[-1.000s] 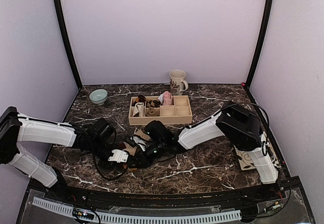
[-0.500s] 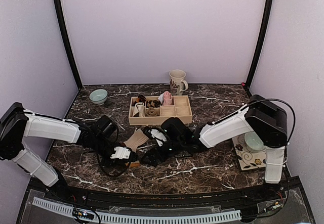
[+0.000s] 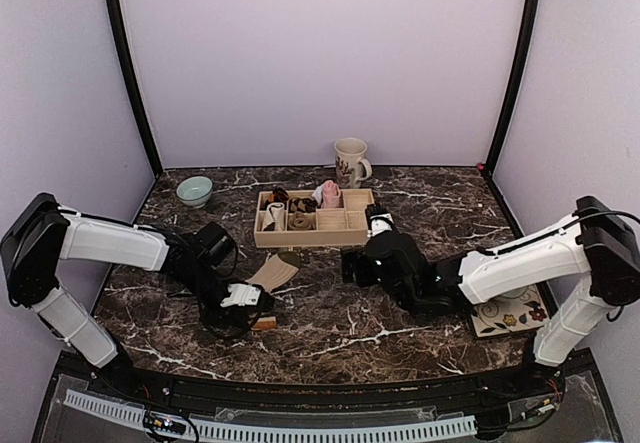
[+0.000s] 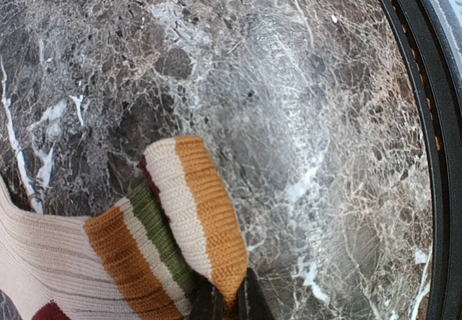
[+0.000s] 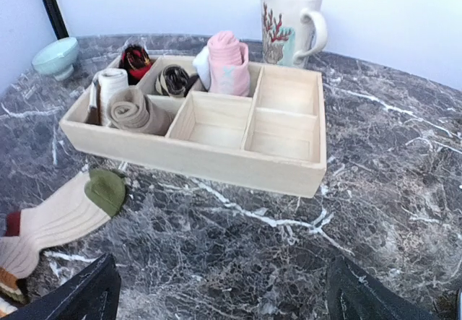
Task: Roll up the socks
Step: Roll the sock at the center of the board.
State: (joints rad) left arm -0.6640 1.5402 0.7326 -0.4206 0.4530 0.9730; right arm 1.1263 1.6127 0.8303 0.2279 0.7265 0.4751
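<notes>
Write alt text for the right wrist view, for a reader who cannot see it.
A tan sock with a green toe lies on a marble table, by the front left of a wooden tray whose left compartments hold rolled socks. A mug stands behind it, a bowl far left; the open right gripper frames the bottom.

From above we overlook the table (image 3: 400, 333); left wrist peers close at the sock (image 4: 180, 219); right wrist shares the tray (image 5: 216, 162).

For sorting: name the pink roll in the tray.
The pink roll stands upright in the back row, nearest the mug; the others are cream, tan or dark.
</notes>
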